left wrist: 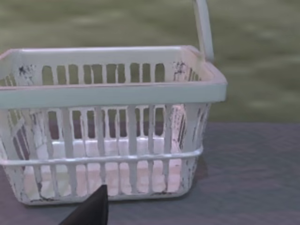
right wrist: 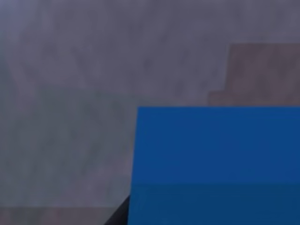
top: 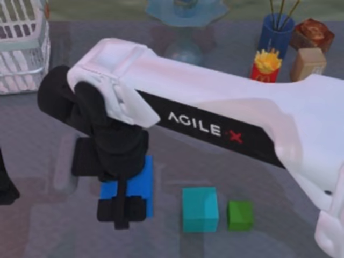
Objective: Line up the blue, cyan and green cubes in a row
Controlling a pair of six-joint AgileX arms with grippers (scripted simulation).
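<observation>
The blue cube point(top: 144, 183) sits left of the middle near the table's front, largely covered by my right gripper point(top: 122, 210), whose dark fingers come down over it and are shut on it. In the right wrist view the blue cube point(right wrist: 215, 164) fills the near corner, with one dark fingertip point(right wrist: 119, 215) pressed against its side. Whether the cube touches the table I cannot tell. To its right the cyan cube point(top: 200, 209) and the small green cube point(top: 239, 215) rest side by side with a short gap. My left arm point(top: 5, 183) is parked at the left edge.
A white slatted basket point(top: 24, 54) stands at the back left, and its rim point(left wrist: 108, 93) faces the left wrist camera above one dark fingertip point(left wrist: 93, 211). At the back right are a fries box point(top: 266, 67), a dark blue cup point(top: 275, 32) and two brown blocks point(top: 309, 48). A glass stand point(top: 185, 16) sits at back centre.
</observation>
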